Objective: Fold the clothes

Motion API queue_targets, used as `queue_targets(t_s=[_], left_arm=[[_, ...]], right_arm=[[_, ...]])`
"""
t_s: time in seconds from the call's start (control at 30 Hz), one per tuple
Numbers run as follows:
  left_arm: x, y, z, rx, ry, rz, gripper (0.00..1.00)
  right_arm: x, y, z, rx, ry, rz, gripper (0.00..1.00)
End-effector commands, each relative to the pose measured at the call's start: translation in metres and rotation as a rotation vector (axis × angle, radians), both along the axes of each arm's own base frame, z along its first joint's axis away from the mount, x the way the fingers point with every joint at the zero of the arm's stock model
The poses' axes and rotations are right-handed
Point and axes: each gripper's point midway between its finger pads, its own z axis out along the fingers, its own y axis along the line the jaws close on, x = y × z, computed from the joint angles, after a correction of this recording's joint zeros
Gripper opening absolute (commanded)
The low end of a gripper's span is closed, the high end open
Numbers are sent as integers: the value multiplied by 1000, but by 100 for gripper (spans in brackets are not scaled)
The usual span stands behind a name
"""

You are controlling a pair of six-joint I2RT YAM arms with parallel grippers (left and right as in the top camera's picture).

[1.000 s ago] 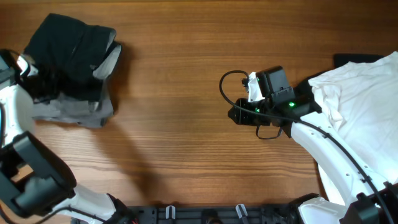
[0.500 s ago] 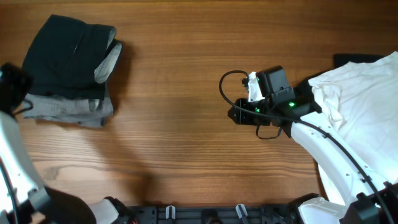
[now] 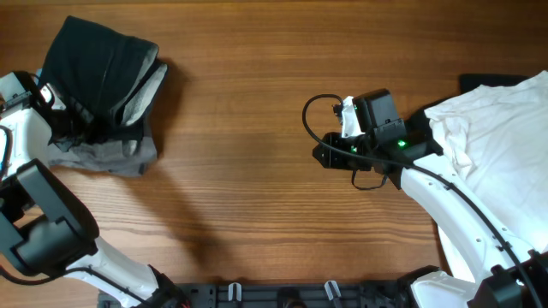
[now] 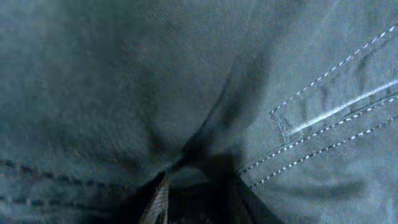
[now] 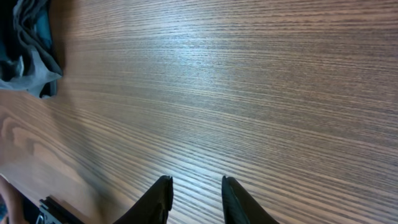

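Dark garment (image 4: pixel 124 93) swamps left pincer (image 4: pixel 198 199), grip unclear; right pincer (image 5: pixel 196 183) spread over table (image 5: pixel 261 87).

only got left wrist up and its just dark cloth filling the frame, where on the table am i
Observer: The left gripper is at the far-left end of the table, pressed into a dark garment stacked on a grey garment.
Operator: wheres the right arm
Observer: The right gripper is over bare wood near mid-table, open and holding nothing.
Operator: anything left to fold
Observer: A white garment lies rumpled at the right edge, and neither gripper is on it.
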Motion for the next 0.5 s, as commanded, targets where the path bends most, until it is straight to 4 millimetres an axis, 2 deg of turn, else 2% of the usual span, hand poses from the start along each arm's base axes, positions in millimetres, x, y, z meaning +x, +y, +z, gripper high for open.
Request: queue_targets(t_s=[0.0, 0.03, 0.1, 0.17, 0.23, 0.27, 0.3, 0.33, 0.37, 0.4, 0.43, 0.47], left_arm=[[-21, -28, 26, -3, 31, -59, 35], [-21, -34, 45, 9, -3, -71, 36], [-25, -51, 95, 53, -103, -106, 43], [-30, -78, 145, 115, -224, -191, 52], [-33, -112, 184, 176, -350, -353, 57], [-36, -130, 200, 213, -402, -433, 59], [-43, -157, 220, 270, -470, -562, 61], [-48, -177, 231, 293, -513, -647, 65], [-55, -203, 240, 327, -561, -776, 68], [-62, -223, 245, 358, -592, -879, 69], [-70, -242, 248, 396, -611, -973, 74], [-73, -252, 248, 432, -606, -1006, 100]], right_arm=[[-2, 0, 10, -3, -41, 22, 32], [-2, 0, 15, 2, -60, 23, 32], [2, -3, 35, 4, -143, 20, 32], [7, -10, 64, -2, -261, 0, 33], [10, -13, 97, 9, -390, -1, 34], [10, -14, 114, 14, -459, 4, 36], [9, -15, 139, 28, -556, 17, 41], [8, -16, 153, 39, -612, 22, 46], [6, -17, 166, 55, -660, 14, 65], [4, -19, 178, 64, -702, 2, 93], [2, -22, 186, 75, -722, -16, 100], [0, -23, 191, 91, -725, -32, 100]])
